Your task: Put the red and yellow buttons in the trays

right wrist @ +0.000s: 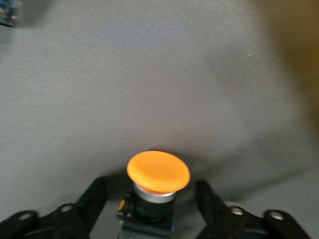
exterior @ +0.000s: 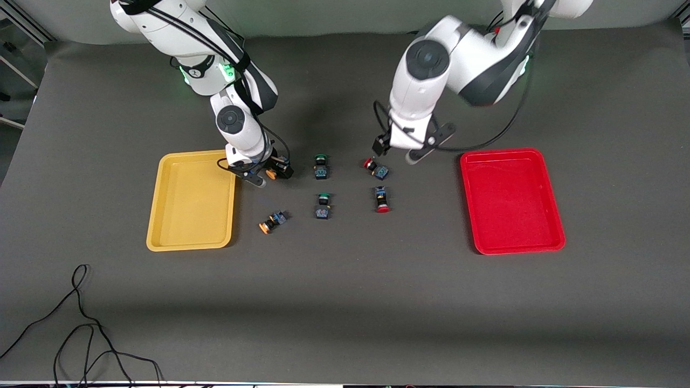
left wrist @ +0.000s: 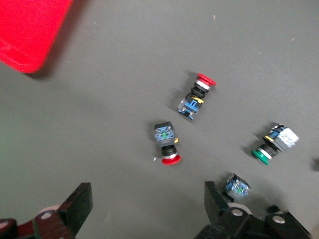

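My right gripper (exterior: 268,175) is low at the table beside the yellow tray (exterior: 191,156), open, with a finger on each side of a yellow button (exterior: 272,173). In the right wrist view this button (right wrist: 158,172) lies between the fingers (right wrist: 94,194) with a gap on both sides. A second yellow button (exterior: 272,222) lies nearer the front camera. My left gripper (exterior: 398,152) is open and empty, over the table beside a red button (exterior: 375,168). Another red button (exterior: 381,199) lies nearer the camera. Both red buttons (left wrist: 167,144) (left wrist: 197,94) show ahead of my left gripper (left wrist: 147,194). The red tray (exterior: 504,152) stands toward the left arm's end.
Two green-capped switches (exterior: 321,167) (exterior: 322,206) lie between the yellow and the red buttons; they also show in the left wrist view (left wrist: 237,185) (left wrist: 274,142). A black cable (exterior: 81,323) lies near the table's front edge at the right arm's end.
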